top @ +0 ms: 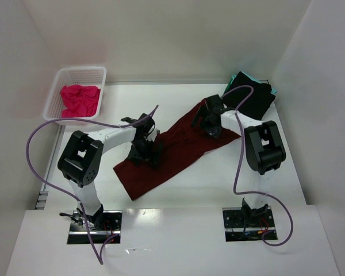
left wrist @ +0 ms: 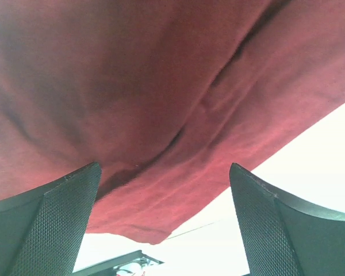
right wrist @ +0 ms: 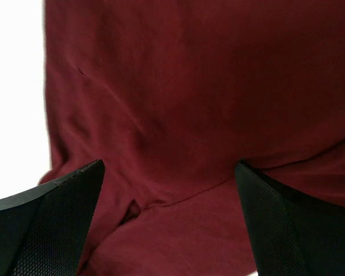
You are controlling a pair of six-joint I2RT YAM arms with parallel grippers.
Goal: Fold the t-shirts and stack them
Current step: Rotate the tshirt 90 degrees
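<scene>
We judge it half done: the black shirt (top: pixel 254 101) lies on the teal shirt (top: pixel 241 76) at the desk's (top: pixel 218 178) far right corner. The maroon shirt (top: pixel 178 147) stretches across mid-desk (only partly folded), with the left gripper (top: pixel 145 153) and right gripper (top: pixel 210 124) spread empty over it. The pink shirt (top: pixel 79 99) waits in the basket (top: pixel 80 70).

Light falls bright and even from overhead. The white worktop (top: pixel 184 192) around the maroon t-shirt (top: pixel 172 152) is nearly washed out, and the arms throw only soft, short shadows onto that shirt, whose folds sink into dark red. In both wrist views the worktop beside the shirt burns out to plain white. The cloth there looks soft and blurred, while the mesh pads (left wrist: pixel 57 224) of the left hand (left wrist: pixel 165 169) and the right hand (right wrist: pixel 169 167) look sharper.
</scene>
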